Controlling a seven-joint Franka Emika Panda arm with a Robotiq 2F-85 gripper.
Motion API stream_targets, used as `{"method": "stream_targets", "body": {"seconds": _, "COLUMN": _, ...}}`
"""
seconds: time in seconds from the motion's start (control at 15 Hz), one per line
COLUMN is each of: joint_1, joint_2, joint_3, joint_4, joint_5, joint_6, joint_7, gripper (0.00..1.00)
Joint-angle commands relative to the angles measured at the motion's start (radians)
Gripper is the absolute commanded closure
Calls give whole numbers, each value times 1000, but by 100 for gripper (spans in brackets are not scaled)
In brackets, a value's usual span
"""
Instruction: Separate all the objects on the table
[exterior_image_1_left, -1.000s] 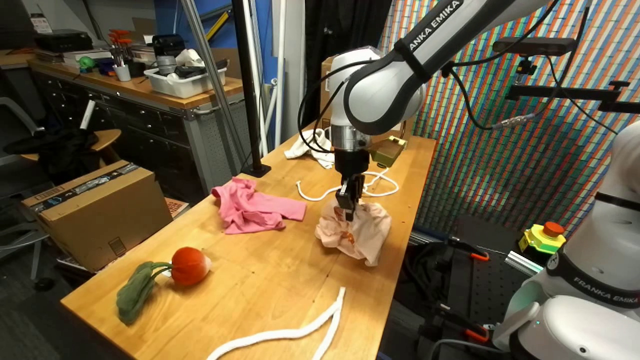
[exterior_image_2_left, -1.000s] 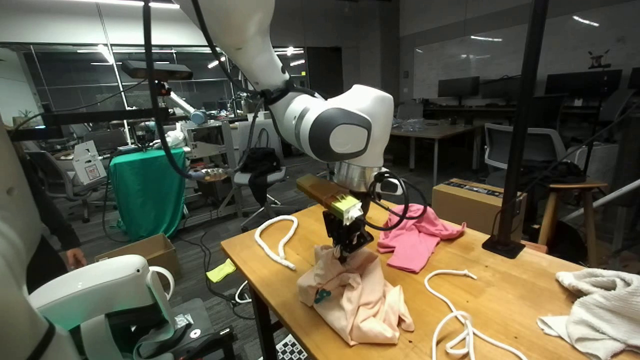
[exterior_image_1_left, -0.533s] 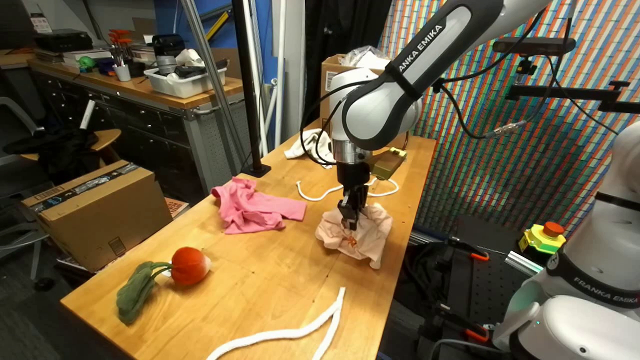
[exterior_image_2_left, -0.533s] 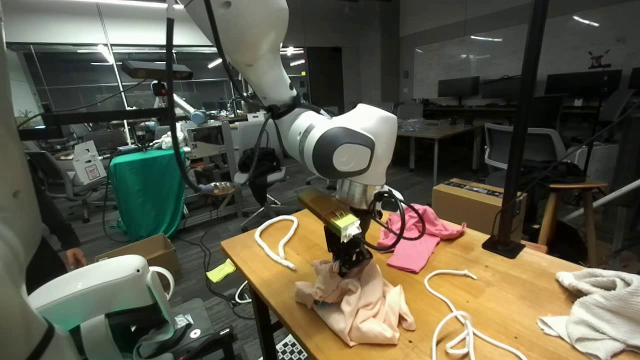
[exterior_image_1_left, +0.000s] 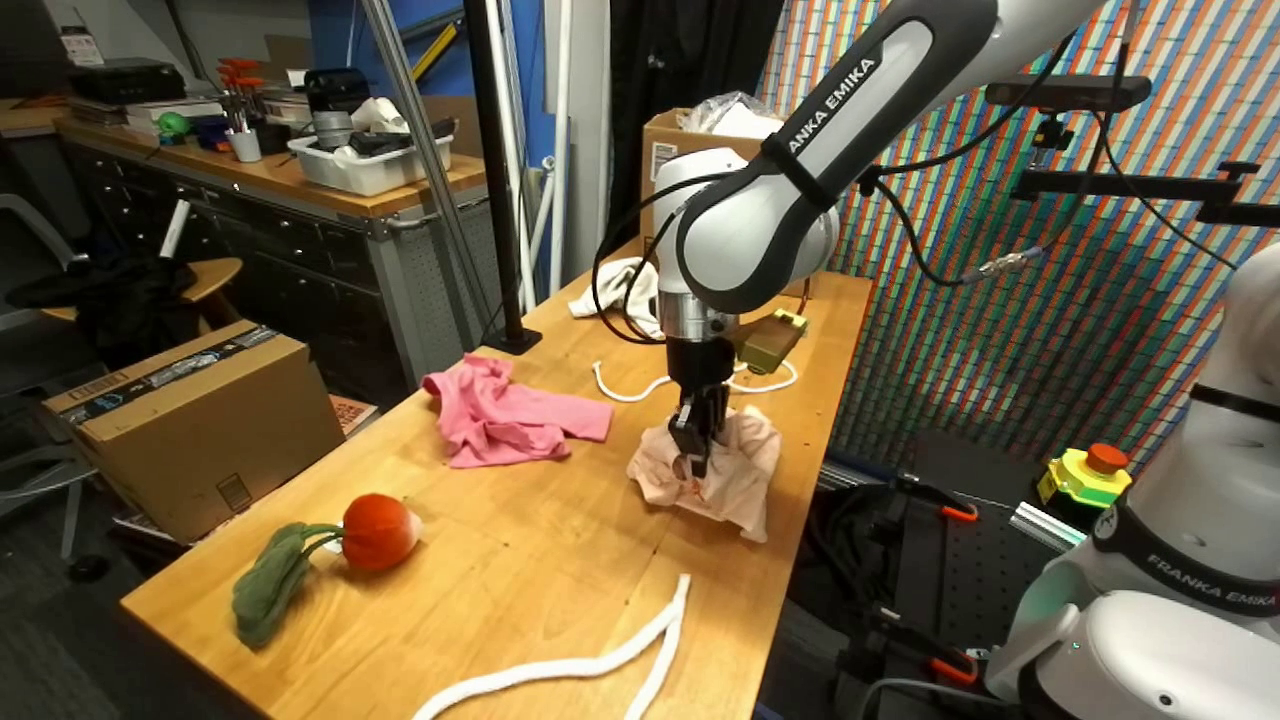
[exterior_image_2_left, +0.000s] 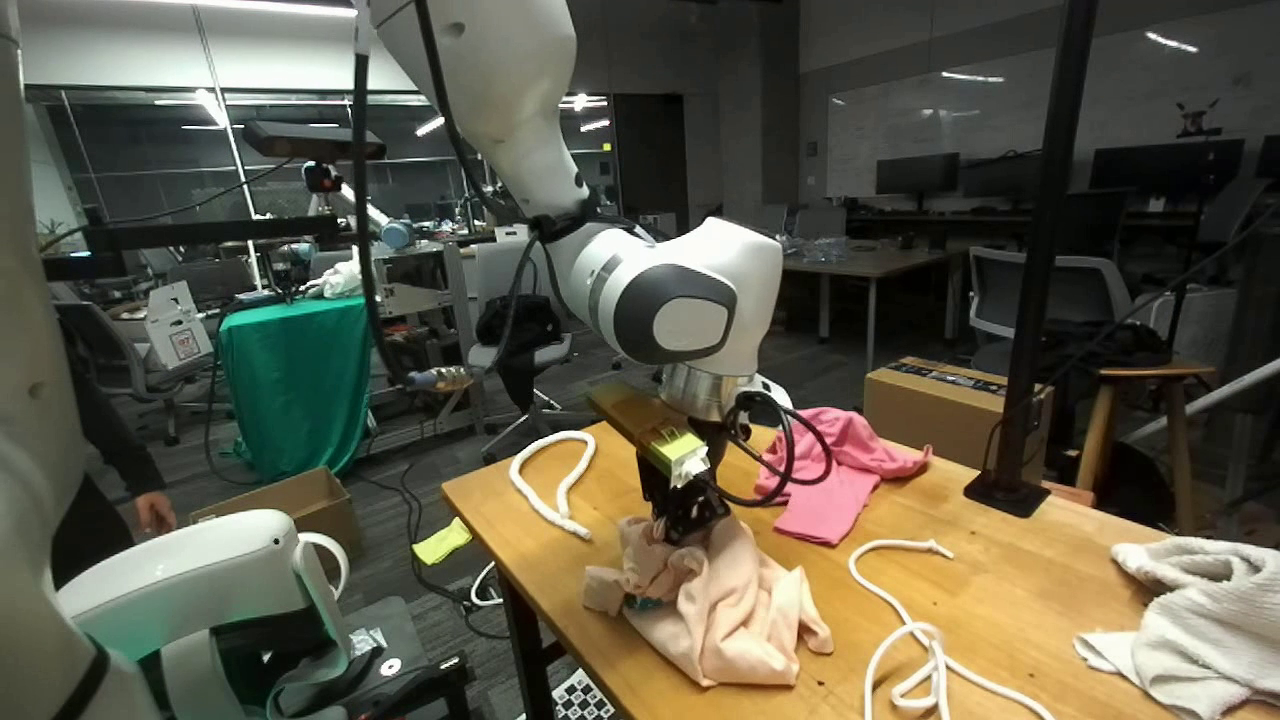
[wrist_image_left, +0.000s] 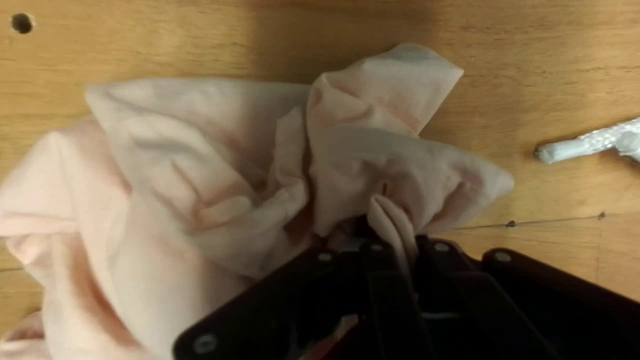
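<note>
- The gripper (wrist_image_left: 401, 245) points downward, its two fingers (wrist_image_left: 442, 257) clamped on a narrow fold of the peach cloth (wrist_image_left: 165, 200); the wrist view shows this fold rising between them.
- The peach cloth, crumpled, rests in a heap on the table (exterior_image_1_left: 520, 600) beneath the gripper, near a long edge, its loose folds spread around the grip.
- An olive box (exterior_image_2_left: 630, 415) is mounted at the wrist, above the fingers, and juts outward from the robot arm (exterior_image_1_left: 750, 240).
- A rope end (wrist_image_left: 575, 148), white, lies to one side of the peach cloth in the wrist view, apart from it.
- The bent white rope (exterior_image_1_left: 560, 668) lies on the table with two strands meeting near its end, apart from the peach cloth.
- The curled white rope (exterior_image_2_left: 900, 544) crosses over itself on the other side of the peach cloth, likewise apart from it.
- The pink cloth (exterior_image_1_left: 510, 420) lies rumpled near the opposite long edge, separate from the peach cloth.
- The white towel (exterior_image_2_left: 1215, 620) lies bunched beside the curled white rope, well apart from the peach cloth.
- The toy vegetable (exterior_image_1_left: 380, 533), red with green leaves, lies near a table corner in an exterior view.
- A cardboard box (exterior_image_1_left: 200, 430) stands beyond the table in both exterior views.
</note>
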Motion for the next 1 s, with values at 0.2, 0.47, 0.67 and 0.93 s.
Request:
{"method": "stream_targets", "body": {"seconds": 0.2, "joint_1": -24, "joint_2": 11, "joint_3": 81, "joint_4": -4, "joint_5": 200, "joint_6": 18, "joint_7": -167, "gripper": 95}}
{"method": "stream_targets", "body": {"seconds": 0.47, "joint_1": -18, "joint_2": -11, "joint_3": 65, "joint_4": -21, "joint_5": 161, "joint_6": 11, "joint_7": -144, "gripper": 63}}
{"method": "stream_targets", "body": {"seconds": 0.67, "joint_1": -14, "joint_2": -63, "joint_3": 35, "joint_4": -48, "joint_5": 65, "joint_6": -9, "joint_7": -82, "gripper": 41}}
{"method": "stream_targets", "body": {"seconds": 0.93, "joint_1": -10, "joint_2": -175, "joint_3": 13, "joint_4": -52, "joint_5": -59, "joint_6": -126, "joint_7": -4, "gripper": 10}}
